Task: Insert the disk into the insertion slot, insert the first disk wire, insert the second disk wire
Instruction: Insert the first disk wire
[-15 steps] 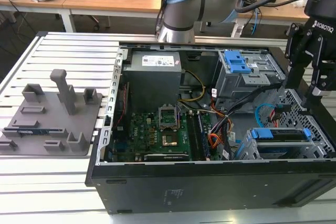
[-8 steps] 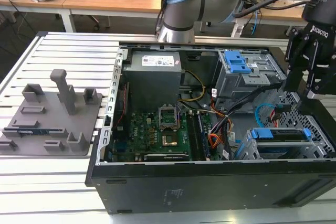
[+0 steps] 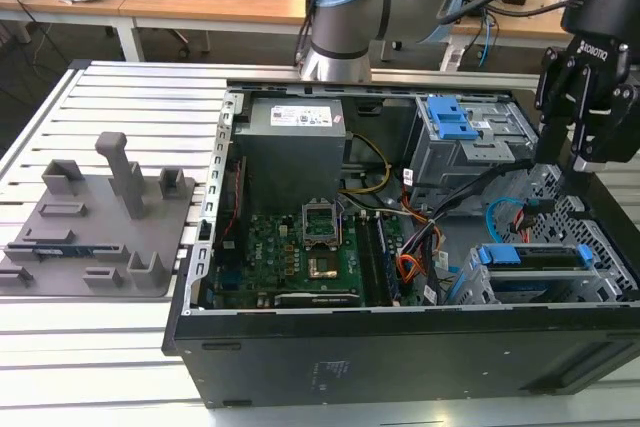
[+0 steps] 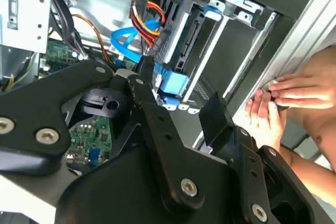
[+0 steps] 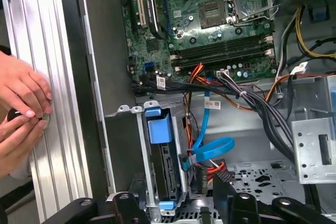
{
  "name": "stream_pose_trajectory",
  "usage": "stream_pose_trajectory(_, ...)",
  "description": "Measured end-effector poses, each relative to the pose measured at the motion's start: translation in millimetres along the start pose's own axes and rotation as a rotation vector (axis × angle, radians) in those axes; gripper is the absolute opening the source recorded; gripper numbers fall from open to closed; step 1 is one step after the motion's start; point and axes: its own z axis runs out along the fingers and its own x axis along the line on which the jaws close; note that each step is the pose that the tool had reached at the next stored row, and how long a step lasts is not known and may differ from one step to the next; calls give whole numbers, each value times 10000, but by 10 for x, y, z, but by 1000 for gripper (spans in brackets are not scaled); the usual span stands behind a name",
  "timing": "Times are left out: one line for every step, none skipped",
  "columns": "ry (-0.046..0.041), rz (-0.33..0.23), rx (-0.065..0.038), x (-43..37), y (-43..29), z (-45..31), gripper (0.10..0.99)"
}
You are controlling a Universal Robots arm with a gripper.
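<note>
— Black two-finger gripper (image 4: 181, 93): state and position?

— Fingers (image 4: 215, 116) stand apart, with nothing clamped between them. In the exterior view the gripper hangs above the open black sheet-metal computer case (image 3: 400, 357), at its drive end.

— Nearest items?

— Below and just beside the fingers: a light blue flat data cable (image 5: 215, 148), looped, and a bundle of red, yellow and orange wires (image 4: 147, 17) ending in a black connector. Whether either one is plugged in cannot be told.

— Location of the silver-grey flat disk (image 5: 167, 163)?

— Framed by its bright blue plastic carrier (image 5: 159, 129), the disk sits inside the insertion slot (image 5: 142, 150), a low grey perforated sheet-metal cage just below the gripper.

— Beyond that?

— A person's two hands (image 5: 23, 103) are placed on the ribbed aluminium table (image 5: 52, 77), just outside the case wall beside the slot. Farther from the gripper lies the green motherboard (image 5: 210, 14). Farthest, across the case, stands a grey moulded fixture plate (image 3: 100, 217).
</note>
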Motion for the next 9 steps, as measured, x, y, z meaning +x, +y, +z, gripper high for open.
stream_pose_trajectory(40, 25, 92, -22, 1, -3, 620)
stream_pose_trajectory(69, 41, 160, -36, 2, -5, 620)
stream_pose_trajectory(91, 52, 205, -49, 4, -5, 620)
stream_pose_trajectory(123, 60, 280, -64, 7, 0, 620)
stream_pose_trajectory(163, 48, 322, -72, 8, 5, 620)
stream_pose_trajectory(208, 30, 344, -77, 8, 10, 620)
stream_pose_trajectory(272, -2, 365, -83, 9, 19, 620)
stream_pose_trajectory(303, -33, 381, -89, 11, 24, 620)
stream_pose_trajectory(330, -109, 414, -103, 13, 39, 620)
